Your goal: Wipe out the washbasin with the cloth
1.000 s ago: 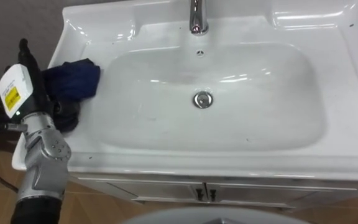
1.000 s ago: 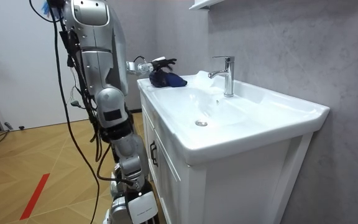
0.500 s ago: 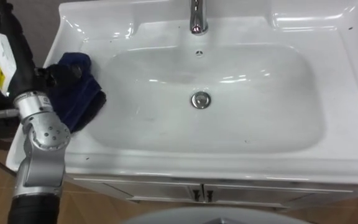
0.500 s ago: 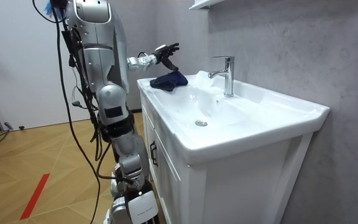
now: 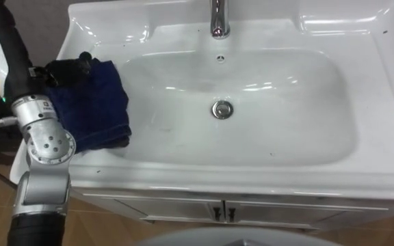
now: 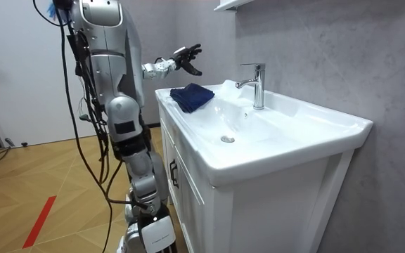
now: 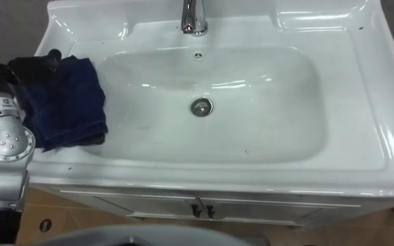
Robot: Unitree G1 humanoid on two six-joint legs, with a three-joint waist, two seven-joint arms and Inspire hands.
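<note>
Now standing close at the near edge of the white ceramic washbasin, set on a white vanity cabinet, with the chrome tap at the far side and the round metal drain mid-bowl.

Holding nothing in the left hand: raised in the room view above and clear of the basin's left rim, dark fingers spread and relaxed, hovering over the far-left corner of the dark blue folded cloth. No contact with the cloth visible in the room view.

Lying flat on the left rim, that cloth, roughly squared, its right edge just reaching the slope into the bowl, well apart from the drain and tap. Looks dry and glossy across the bowl; no streaks or puddles clear enough to judge.

Fits two stages alike: cloth parked on the rim ahead of a grasp and a wipe, or cloth laid there once the wiping is over, hand lifted off. Cannot settle which from the cloth and bowl alone.

If wiping remains: calls for lowering onto the cloth's middle, closing the fingers round enough of the folds to keep it bunched, then pressing it down the slope and sweeping across the bowl, steering clear of the tap.
</note>
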